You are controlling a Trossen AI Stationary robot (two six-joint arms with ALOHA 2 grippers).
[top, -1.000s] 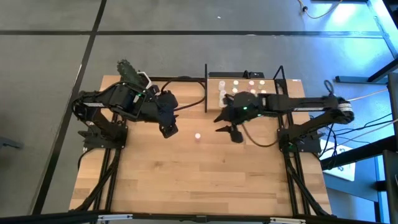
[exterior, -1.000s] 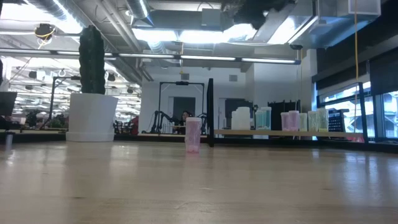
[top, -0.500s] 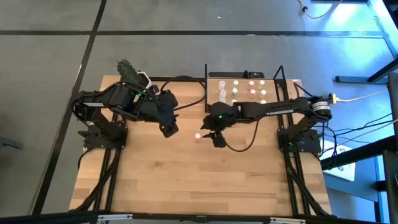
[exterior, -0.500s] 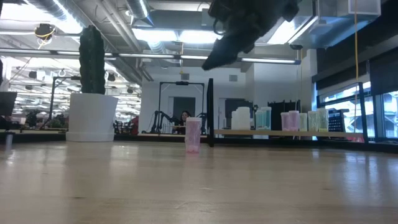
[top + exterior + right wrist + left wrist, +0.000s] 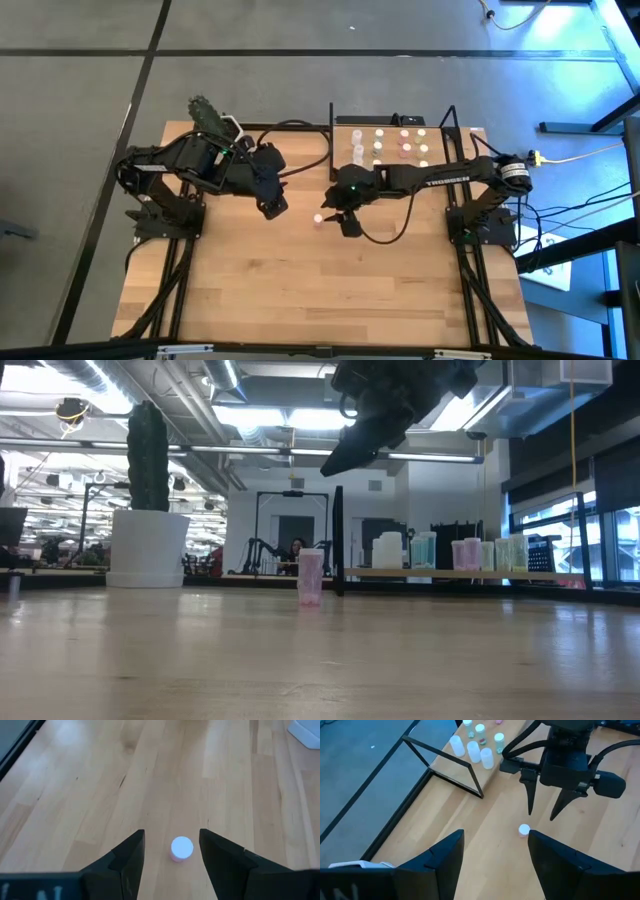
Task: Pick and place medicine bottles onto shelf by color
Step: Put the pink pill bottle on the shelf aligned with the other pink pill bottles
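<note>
White-capped pink bottle (image 5: 181,848) alone mid-table, just off the shelf (image 5: 437,161) front-left corner; other bottles (image 5: 473,749) already shelved. Right gripper (image 5: 543,812) poised above it, jaws spread, nothing held. Left gripper (image 5: 273,208) waiting nearby, open too. One pick left

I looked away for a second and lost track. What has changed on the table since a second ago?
The right gripper swung away from the shelf and out over the lone pink bottle, jaws open above it, not yet gripping. The bottle, the bottles on the shelf and the left gripper stayed put.
</note>
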